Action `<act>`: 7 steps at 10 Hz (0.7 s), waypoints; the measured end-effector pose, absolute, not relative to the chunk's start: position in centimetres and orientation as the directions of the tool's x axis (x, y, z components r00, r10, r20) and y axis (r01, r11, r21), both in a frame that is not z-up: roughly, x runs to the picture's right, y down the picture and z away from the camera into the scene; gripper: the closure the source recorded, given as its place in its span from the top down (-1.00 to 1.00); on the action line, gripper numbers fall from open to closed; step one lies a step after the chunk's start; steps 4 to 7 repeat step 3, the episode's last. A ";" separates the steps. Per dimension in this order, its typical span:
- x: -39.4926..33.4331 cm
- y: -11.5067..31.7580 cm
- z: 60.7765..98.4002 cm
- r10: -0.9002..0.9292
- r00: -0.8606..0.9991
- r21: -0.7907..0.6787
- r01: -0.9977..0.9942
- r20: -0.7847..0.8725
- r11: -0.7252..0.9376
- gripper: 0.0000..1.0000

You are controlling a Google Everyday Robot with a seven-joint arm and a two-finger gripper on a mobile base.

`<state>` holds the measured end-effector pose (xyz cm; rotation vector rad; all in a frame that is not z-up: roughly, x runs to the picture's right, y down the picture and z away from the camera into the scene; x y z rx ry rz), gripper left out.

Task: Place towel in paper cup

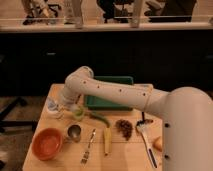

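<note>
The paper cup point(54, 111) is short and white and stands at the table's left side. A pale blue-grey patch that looks like the towel point(51, 103) sits at its mouth; whether it lies inside or is held above, I cannot tell. My gripper point(66, 103) hangs at the end of the white arm, well above the table near the cup, on its right, mostly hidden by the wrist.
A small light-green cup point(78, 112) and a metal cup point(74, 132) stand near the gripper. An orange bowl point(47, 143) sits front left. A green tray point(111, 96), green vegetable point(100, 119), fork point(88, 146), banana point(106, 141), grapes point(124, 128) and spatula point(145, 136) spread to the right.
</note>
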<state>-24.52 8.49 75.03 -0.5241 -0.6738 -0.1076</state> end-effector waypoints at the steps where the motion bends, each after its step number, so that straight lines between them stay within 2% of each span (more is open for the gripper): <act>1: -25.3 8.4 75.6 0.074 0.777 -0.433 0.267 0.625 0.861 -1.00; 7: -25.7 8.2 76.1 0.081 0.773 -0.438 0.267 0.630 0.858 -1.00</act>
